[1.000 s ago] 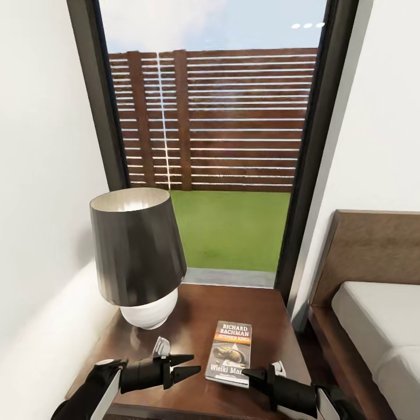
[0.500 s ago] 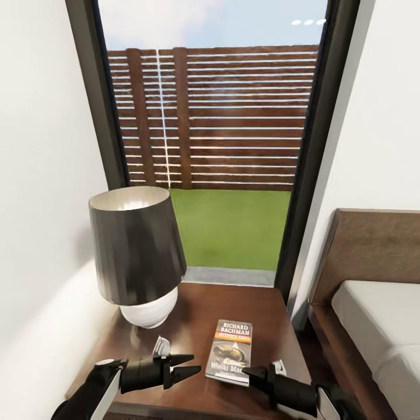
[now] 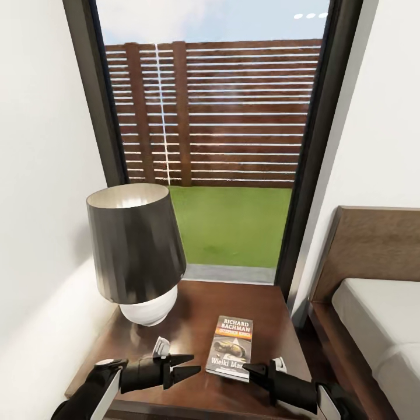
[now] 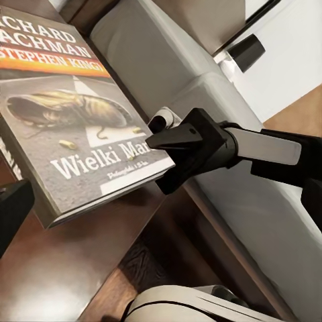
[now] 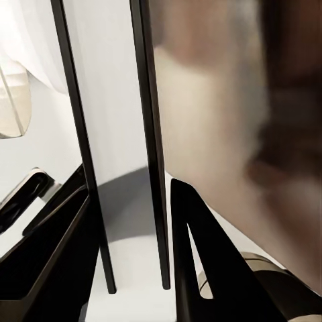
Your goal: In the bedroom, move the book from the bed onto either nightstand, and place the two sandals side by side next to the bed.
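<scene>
The book (image 3: 233, 348) lies flat on the nightstand (image 3: 192, 326), so I judge the first step of my task is as good as done, and what is in hand now is letting go and drawing clear.

My right pincer (image 3: 252, 368) sits at the book's near corner, its tips touching or just beside the cover's edge. In the left wrist view that pincer (image 4: 161, 139) rests at the corner by the white title, and I cannot tell whether it has any hold on the cover or merely meets it; the jaws look close together. In its own wrist view the two dark fingers (image 5: 201, 248) stand somewhat parted with a thin pale slab between them.

My left pincer (image 3: 189, 364) hovers just to the other side of the book, jaws wide open, holding nothing.

The book is a thin paperback: dark grey cover, white lettering, an orange band, a pale picture. The lamp (image 3: 135, 251) stands beyond my left pincer; the bed (image 3: 373, 315) lies beyond my right.

Next I should pull both arms back without dragging the book, then seek the sandals.
</scene>
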